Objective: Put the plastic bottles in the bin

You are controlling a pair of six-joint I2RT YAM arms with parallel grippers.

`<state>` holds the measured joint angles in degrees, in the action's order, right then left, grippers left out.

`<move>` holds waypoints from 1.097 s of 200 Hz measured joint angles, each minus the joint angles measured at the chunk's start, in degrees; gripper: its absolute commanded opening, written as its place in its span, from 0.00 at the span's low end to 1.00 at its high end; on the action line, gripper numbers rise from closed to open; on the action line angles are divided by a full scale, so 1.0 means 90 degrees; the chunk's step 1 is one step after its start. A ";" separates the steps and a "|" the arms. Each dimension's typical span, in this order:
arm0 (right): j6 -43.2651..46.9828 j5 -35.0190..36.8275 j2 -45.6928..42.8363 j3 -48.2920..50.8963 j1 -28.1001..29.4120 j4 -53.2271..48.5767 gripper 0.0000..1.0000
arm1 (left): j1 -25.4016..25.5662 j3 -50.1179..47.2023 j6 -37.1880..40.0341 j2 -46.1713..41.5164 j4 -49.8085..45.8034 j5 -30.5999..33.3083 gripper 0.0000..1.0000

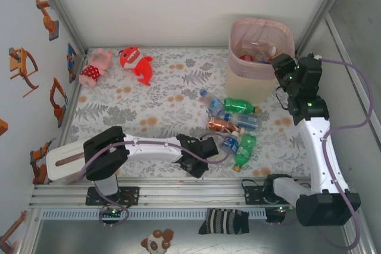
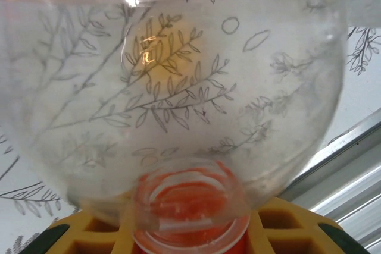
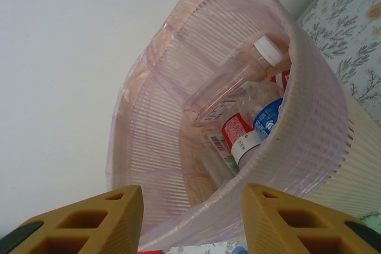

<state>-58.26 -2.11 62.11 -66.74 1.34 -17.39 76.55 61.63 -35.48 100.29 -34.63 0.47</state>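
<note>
Bottle (image 2: 178, 105), clear, rounded, gripped by left jaws; right jaws apart above ribbed bin (image 3: 324, 117).

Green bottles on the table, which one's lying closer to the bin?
The far green bottle, lying just in front of the bin by its cream base. The other green bottle lies much nearer the front rail.

A clear bottle (image 2: 178, 87) sits tight against the left wrist camera, blurred, its upper body cut by the top edge, and it covers the middle of the left fingers (image 2: 297, 215). The right fingers (image 3: 286, 218) run off the bottom edge. The bin (image 3: 321, 117) wall partly hides the lower bottles (image 3: 238, 134), their labels unreadable.
</note>
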 measured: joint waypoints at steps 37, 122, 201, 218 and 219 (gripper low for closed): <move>0.0068 -0.0126 0.0000 0.0000 -0.0005 -0.0046 0.46 | -0.0175 -0.0185 0.0032 -0.0634 -0.0036 0.0211 0.25; 0.1474 -0.1814 0.0002 -0.0155 -0.0005 0.0333 0.51 | -0.1843 -0.0364 0.1443 -0.2251 0.0243 -0.0083 0.24; 0.2115 -0.4090 -0.0010 -0.0282 0.0078 0.2103 0.62 | -0.3361 -0.0034 0.2880 -0.2914 0.1496 -0.2079 0.24; 0.2132 -0.4418 -0.0010 -0.0284 0.0231 0.2511 0.66 | -0.3393 0.0129 0.3053 -0.2948 0.1863 -0.2613 0.24; 0.2130 -0.4430 -0.0010 -0.0284 0.0238 0.2528 0.66 | -0.3393 0.0138 0.3065 -0.2953 0.1892 -0.2659 0.24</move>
<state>-39.09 -41.98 62.02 -69.30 3.49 5.37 46.02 62.87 -7.90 73.71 -17.61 -23.46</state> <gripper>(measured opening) 0.640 0.296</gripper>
